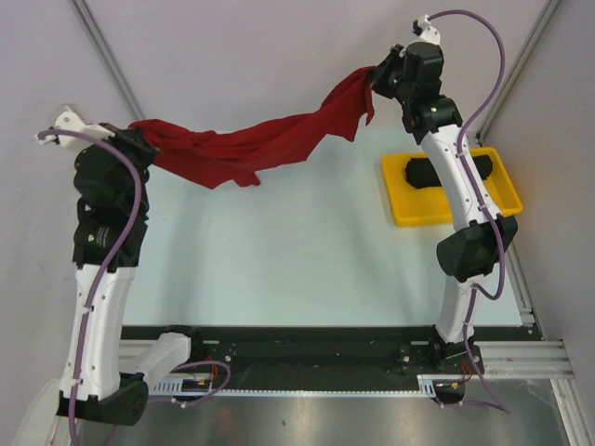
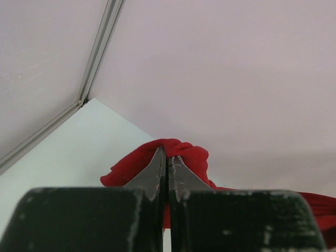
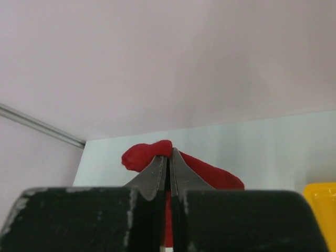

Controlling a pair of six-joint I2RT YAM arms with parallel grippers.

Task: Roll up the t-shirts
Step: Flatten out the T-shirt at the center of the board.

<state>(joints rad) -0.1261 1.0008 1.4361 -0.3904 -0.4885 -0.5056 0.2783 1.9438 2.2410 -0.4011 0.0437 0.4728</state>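
The deep red t-shirt [image 1: 251, 144] hangs stretched in the air between both grippers, sagging in the middle above the far part of the table. My left gripper [image 1: 141, 133] is shut on its left end; red cloth [image 2: 184, 157] bunches past the closed tips [image 2: 167, 152]. My right gripper [image 1: 379, 76] is shut on its right end; red cloth [image 3: 142, 156] bulges over the closed tips [image 3: 169, 152]. The black t-shirt [image 1: 423, 173] lies bunched in the yellow tray [image 1: 400, 200], partly hidden by my right arm.
The yellow tray stands at the right side of the pale table [image 1: 307, 260]; its corner shows in the right wrist view [image 3: 321, 202]. Pale walls with metal frame rails [image 1: 107, 56] enclose the back and sides.
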